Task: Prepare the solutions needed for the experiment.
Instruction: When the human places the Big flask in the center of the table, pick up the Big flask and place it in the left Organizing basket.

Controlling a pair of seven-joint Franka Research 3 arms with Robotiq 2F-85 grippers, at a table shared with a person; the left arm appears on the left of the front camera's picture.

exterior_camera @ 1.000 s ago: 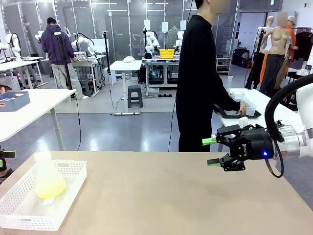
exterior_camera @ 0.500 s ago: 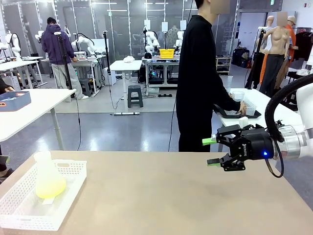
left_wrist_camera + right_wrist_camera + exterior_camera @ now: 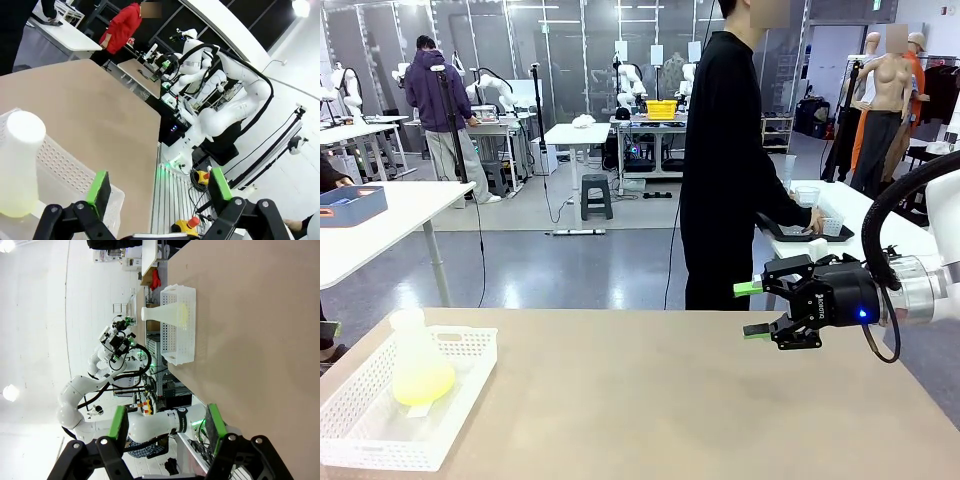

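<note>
My right gripper [image 3: 752, 309] hangs open above the tan surface [image 3: 660, 400], holding nothing. My left gripper [image 3: 159, 186] is open too, held off to the left of the white perforated plastic basket [image 3: 360, 425]. In that basket stands a translucent conical flask [image 3: 418, 362] holding a shallow layer of pale yellow-green solution [image 3: 422, 381], at the surface's left end, well apart from my right gripper

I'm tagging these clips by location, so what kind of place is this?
Most likely a robotics lab or testing hall: robot arms stand at other tables in the background, and a flask of yellow-green liquid sits in a white basket well away from the right gripper.
</note>
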